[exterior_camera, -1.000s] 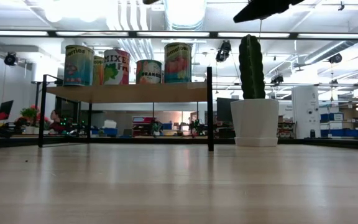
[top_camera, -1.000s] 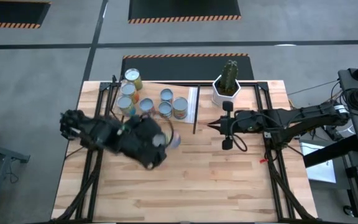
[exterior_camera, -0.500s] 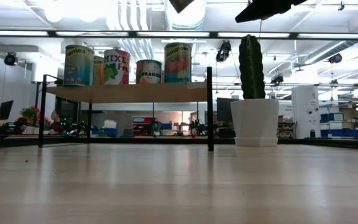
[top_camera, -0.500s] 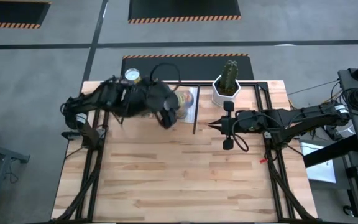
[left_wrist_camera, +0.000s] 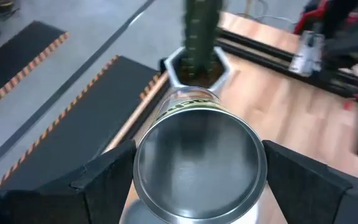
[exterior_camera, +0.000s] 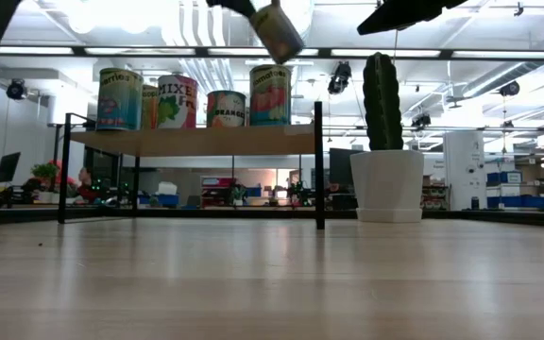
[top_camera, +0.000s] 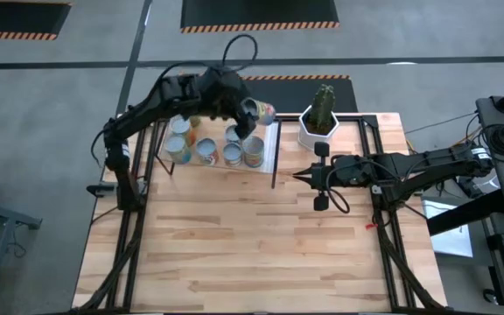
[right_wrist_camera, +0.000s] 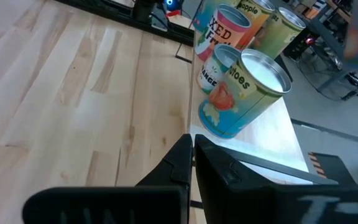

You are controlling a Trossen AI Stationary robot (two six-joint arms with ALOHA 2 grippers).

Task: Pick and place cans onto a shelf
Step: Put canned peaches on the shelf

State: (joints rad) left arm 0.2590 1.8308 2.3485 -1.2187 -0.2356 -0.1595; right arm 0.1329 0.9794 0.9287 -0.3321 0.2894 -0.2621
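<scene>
Left claw (top_camera: 250, 114) pinches a can (top_camera: 261, 111), tilted in the air above the shelf's (top_camera: 269, 140) far right corner, near the cactus (top_camera: 323, 103). Right claw (top_camera: 297, 176) hangs pressed together over the desk (top_camera: 261, 245).

Even, bright overhead light fills the high view, so the worktop (top_camera: 261, 236) shows crisply with only soft, short shadows beneath the arms, while in the low view the ceiling lamps (exterior_camera: 281, 14) blow out to white glare and the near worktop surface goes soft and hazy. The left wrist view is the poorest: the held can (left_wrist_camera: 199, 165) fills the middle with a dull sheen on its metal end, and the cactus pot (left_wrist_camera: 196, 65) and the far arm behind it smear with blur. The right wrist view is sharp on the cans (right_wrist_camera: 244, 93), whose pale tops catch glare, though the far corner is blurred.
</scene>
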